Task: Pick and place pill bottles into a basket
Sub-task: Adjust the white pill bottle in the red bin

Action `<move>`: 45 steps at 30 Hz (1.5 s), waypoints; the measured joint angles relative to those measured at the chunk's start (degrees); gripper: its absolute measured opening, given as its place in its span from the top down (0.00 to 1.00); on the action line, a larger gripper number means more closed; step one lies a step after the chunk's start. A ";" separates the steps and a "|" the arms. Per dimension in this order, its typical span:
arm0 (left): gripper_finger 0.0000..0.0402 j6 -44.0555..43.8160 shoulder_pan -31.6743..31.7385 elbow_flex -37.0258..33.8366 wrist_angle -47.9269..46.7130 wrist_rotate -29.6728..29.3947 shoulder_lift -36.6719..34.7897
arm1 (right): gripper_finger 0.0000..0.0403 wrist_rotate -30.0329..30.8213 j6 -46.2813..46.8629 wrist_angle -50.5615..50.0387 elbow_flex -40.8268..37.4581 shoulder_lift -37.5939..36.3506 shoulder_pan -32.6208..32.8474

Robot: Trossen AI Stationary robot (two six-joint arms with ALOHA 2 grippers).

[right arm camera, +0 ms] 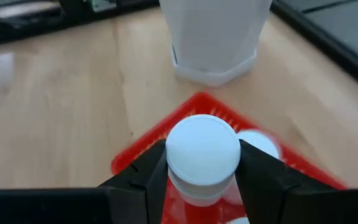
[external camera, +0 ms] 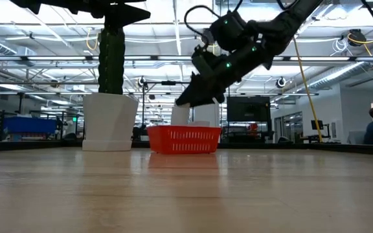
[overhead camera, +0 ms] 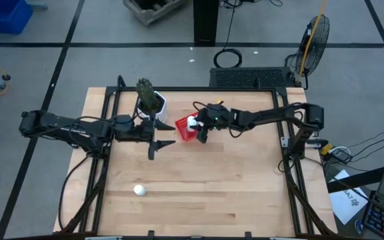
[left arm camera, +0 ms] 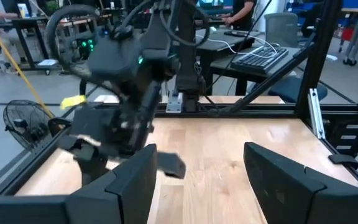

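While your right gripper clamps a pill bottle just above the red basket, release it next; your left gripper waits open beside the basket.

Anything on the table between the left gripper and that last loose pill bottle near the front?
No. In the high view, only bare wood lies between the left gripper, open, and the loose pill bottle.

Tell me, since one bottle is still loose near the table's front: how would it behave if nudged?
The lone pill bottle looks small and cylindrical, so it would likely roll or tip easily. It seems light; a nudge could send it skating across the smooth wooden table. Whether it stands or lies there cannot be told.
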 joint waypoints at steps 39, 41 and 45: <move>0.39 -0.55 -0.03 0.00 -0.08 0.38 0.02 | 0.58 -0.08 -2.00 -1.31 -0.09 3.04 -0.14; 0.39 -0.90 -0.03 0.00 -0.09 0.40 0.02 | 0.58 -0.08 -2.00 -1.31 -0.09 3.04 -0.14; 0.39 -1.82 -0.03 0.00 -0.08 0.41 0.02 | 0.56 -0.08 -1.93 -1.31 -0.09 3.04 -0.14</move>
